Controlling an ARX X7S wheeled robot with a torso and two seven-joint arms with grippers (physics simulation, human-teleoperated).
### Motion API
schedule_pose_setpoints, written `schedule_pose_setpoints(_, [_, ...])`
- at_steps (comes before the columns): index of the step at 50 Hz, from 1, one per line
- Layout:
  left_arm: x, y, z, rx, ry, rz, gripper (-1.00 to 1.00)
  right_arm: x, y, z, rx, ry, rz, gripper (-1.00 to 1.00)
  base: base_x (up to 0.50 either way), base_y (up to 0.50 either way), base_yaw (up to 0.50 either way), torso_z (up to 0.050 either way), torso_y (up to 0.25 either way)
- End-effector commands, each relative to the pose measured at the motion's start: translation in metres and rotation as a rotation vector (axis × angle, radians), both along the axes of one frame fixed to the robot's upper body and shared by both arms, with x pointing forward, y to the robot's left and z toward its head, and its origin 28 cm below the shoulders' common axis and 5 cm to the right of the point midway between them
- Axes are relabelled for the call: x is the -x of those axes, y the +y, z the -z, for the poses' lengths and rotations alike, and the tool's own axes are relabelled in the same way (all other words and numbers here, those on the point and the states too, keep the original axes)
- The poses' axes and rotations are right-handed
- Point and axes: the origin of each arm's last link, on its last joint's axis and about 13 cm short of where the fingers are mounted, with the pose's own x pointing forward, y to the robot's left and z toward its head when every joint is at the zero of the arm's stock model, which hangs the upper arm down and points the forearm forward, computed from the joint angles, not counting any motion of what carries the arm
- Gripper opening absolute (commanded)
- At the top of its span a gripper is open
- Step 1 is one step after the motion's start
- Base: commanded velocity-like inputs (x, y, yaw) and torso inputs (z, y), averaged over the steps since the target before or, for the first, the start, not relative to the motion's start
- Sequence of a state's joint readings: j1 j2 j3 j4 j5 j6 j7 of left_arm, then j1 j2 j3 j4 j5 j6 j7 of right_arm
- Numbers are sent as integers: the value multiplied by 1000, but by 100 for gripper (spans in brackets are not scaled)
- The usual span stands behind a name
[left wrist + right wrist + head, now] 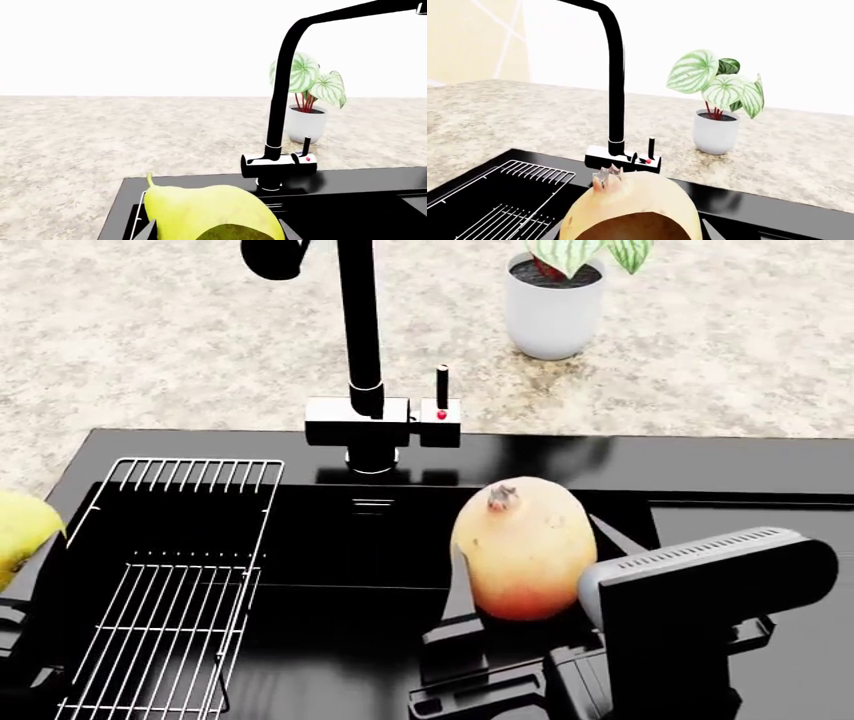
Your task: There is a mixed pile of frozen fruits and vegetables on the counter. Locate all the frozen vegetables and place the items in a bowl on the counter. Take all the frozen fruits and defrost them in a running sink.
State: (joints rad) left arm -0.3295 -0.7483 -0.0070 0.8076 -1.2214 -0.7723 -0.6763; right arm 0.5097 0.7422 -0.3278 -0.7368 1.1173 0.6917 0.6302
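Both fruits hung over the sink, right gripper clamped on the round fruit, left gripper on the pear; best lowered w/ care into the basin before release.

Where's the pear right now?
The pear sits at the head view's far left edge, beside the wire rack, over the sink; the left wrist view shows it close between the left gripper jaws.

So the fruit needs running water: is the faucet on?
Looks off: no water stream shows below the faucet spout or in the sink, though the spout's mouth is barely in view.
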Motion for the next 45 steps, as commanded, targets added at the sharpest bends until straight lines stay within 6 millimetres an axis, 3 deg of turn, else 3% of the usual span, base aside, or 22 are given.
schedule_pose_setpoints(1, [0,0,-1,18,-2,-7,-100,-7,-3,4,22,-23,10,-100,398,-55,0,0,0])
schedule_pose_setpoints(6, [0,0,-1,17,-1,-4,-100,-18,0,8,22,47,-17,-100,167,-23,0,0,0])
schedule_pose_setpoints(12, [1,-1,-2,19,-4,-2,-100,-50,7,6,136,136,-64,-100,0,0,0,0,0])
schedule_pose_setpoints(20, [2,1,-4,24,-9,0,-100,-88,19,30,147,278,-110,-100,0,0,0,0,1])
schedule_pose_setpoints(45, [1,2,-6,34,-24,-12,-100,-151,46,115,133,574,-174,-100,0,0,0,0,0])
